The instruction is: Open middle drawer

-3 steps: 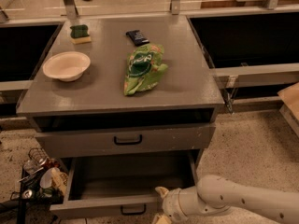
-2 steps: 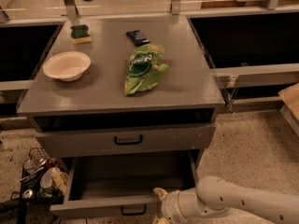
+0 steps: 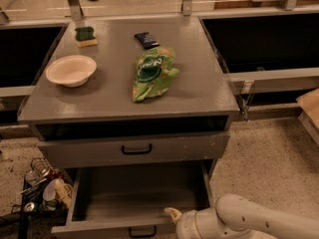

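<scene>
The middle drawer [image 3: 99, 228] is pulled out below the closed upper drawer [image 3: 89, 153]. Its plain grey inside [image 3: 139, 193] shows and holds nothing. Its small black loop handle [image 3: 142, 231] sits on the front panel at the bottom edge of the view. My gripper [image 3: 174, 217] is at the right end of that front panel, on the end of the white arm [image 3: 249, 220] that comes in from the lower right. Part of the gripper is cut off by the frame's edge.
On the cabinet top [image 3: 199, 83] lie a white bowl [image 3: 71, 69], a green chip bag [image 3: 152, 72], a dark snack bar [image 3: 146, 40] and a green sponge [image 3: 85, 35]. A wire basket of utensils [image 3: 42, 190] stands on the floor at the left.
The middle drawer's front has come slightly further out toward me, and the gripper has moved with it. The things on the cabinet top have not moved.
</scene>
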